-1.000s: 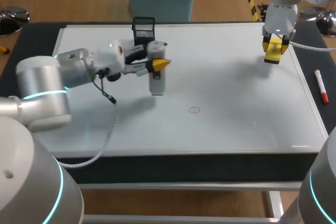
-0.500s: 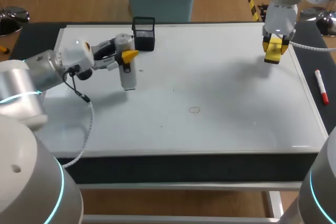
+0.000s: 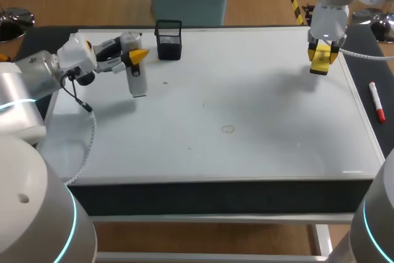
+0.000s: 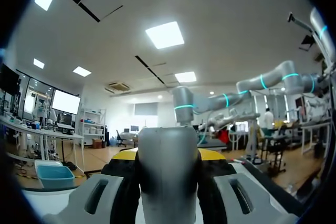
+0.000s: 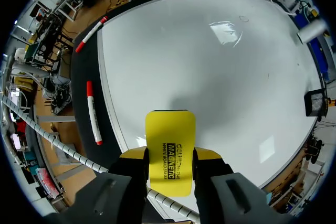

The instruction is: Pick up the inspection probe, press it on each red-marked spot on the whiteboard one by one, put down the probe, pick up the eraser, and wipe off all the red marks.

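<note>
Gripping the probe (image 3: 136,81) upright, left gripper (image 3: 136,55) hangs just beside the black mesh holder (image 3: 168,39), moving away from it. Right gripper (image 3: 321,53) is clamped on the yellow eraser (image 3: 320,61) over the whiteboard (image 3: 271,97), poised for the red mark (image 3: 228,129).

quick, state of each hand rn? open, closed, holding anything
Left hand: closed, holding the probe.
Right hand: closed, holding the yellow eraser.
</note>
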Controlling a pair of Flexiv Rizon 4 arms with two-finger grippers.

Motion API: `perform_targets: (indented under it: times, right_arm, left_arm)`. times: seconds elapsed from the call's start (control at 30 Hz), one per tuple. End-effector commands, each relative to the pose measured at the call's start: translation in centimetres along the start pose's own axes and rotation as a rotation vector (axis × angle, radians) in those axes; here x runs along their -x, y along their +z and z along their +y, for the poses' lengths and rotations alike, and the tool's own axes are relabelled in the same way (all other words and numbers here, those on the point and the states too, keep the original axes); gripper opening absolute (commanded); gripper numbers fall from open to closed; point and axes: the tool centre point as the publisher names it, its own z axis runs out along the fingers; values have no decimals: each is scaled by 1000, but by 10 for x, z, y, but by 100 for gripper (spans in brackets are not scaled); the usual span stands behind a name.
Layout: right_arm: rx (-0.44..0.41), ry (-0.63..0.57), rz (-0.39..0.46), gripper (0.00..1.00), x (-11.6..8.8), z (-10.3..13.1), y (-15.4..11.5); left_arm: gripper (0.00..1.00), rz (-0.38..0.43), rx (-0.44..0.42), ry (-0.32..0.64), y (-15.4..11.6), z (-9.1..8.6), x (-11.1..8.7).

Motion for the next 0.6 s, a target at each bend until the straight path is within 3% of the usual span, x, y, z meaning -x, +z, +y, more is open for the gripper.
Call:
perform_targets:
  times: [0.03,0.3,0.6]
  right_arm:
    - [-1,-2,3,0,-1,-1,-1]
    - [-11,-20,19,0,1,0,-4]
    - [-91,-175,30,0,52,71,-14]
  left_arm:
    - [0,7,3,-2,-1,-3,3]
    - [0,7,3,-2,-1,-3,3]
    - [0,7,3,-2,-1,-3,3]
